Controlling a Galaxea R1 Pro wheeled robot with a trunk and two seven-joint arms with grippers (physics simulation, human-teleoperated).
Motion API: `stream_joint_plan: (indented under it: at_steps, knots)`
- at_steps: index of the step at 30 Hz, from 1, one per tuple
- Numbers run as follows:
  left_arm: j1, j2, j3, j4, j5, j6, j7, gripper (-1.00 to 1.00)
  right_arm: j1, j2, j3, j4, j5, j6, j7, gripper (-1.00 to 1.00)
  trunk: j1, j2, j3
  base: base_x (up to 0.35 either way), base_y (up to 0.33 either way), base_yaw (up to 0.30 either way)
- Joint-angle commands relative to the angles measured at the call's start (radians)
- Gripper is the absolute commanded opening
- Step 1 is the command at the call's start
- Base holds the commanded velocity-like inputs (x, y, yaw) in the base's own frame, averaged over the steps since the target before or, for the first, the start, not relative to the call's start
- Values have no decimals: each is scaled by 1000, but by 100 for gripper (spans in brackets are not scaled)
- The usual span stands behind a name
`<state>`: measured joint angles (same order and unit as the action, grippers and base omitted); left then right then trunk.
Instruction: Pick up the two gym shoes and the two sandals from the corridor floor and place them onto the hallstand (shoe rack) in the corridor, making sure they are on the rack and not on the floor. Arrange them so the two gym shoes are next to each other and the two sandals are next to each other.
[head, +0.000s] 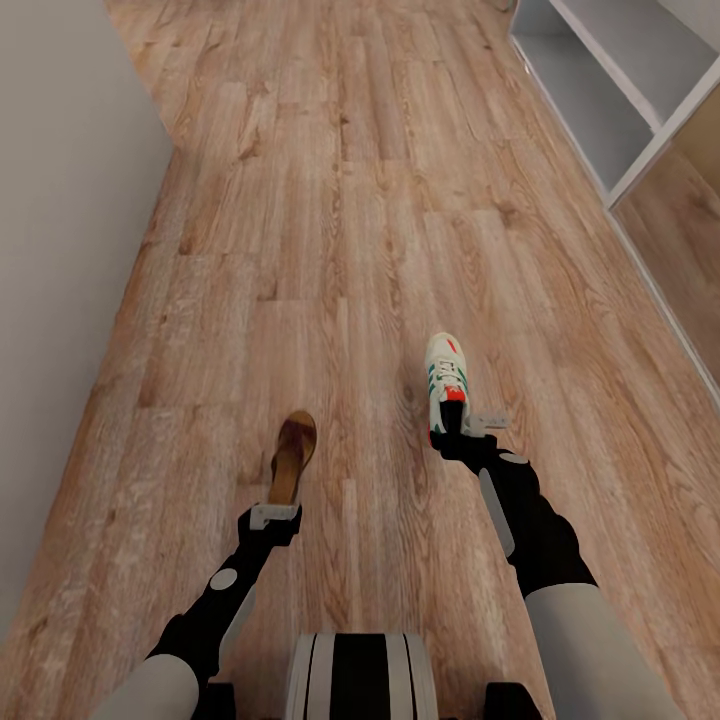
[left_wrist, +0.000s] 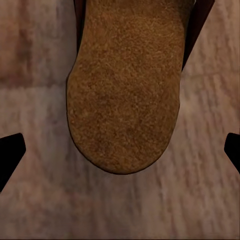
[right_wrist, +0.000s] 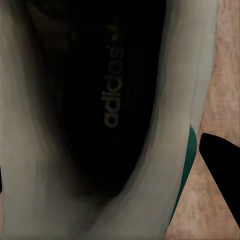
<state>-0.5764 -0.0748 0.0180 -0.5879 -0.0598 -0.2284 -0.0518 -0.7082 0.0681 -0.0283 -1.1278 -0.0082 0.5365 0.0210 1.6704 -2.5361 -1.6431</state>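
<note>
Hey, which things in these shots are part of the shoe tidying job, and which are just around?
Job:
- sneaker, at the right gripper
- sandal, at the left gripper
- shoe rack

Just around:
- wood floor
- grey wall

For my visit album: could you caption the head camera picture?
Over a wood-plank floor, the left gripper meets a brown sandal, the right gripper a white sneaker.

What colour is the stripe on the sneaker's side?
Green, on the white gym shoe; clearest in the head view.
</note>
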Motion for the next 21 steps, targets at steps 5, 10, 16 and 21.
stream_joint_plan:
  at_steps: [5,10,16,21]
  knots:
    - [0,0,2,0,-6,-3,-2,100,0,1,-2,-1,-1,5,2,-100,0,0,-2,0,0,0]
    - [0,0,2,0,-6,-3,-2,100,0,1,-3,-1,-1,5,2,-100,0,0,-2,0,0,0]
    - [0,0,3,0,-6,-3,-2,100,0,1,-3,-1,-1,5,2,-100,0,0,-2,97,0,0]
    - [0,0,2,0,-6,-3,-2,100,0,1,-4,-1,-1,5,2,-100,0,0,-2,85,0,0]
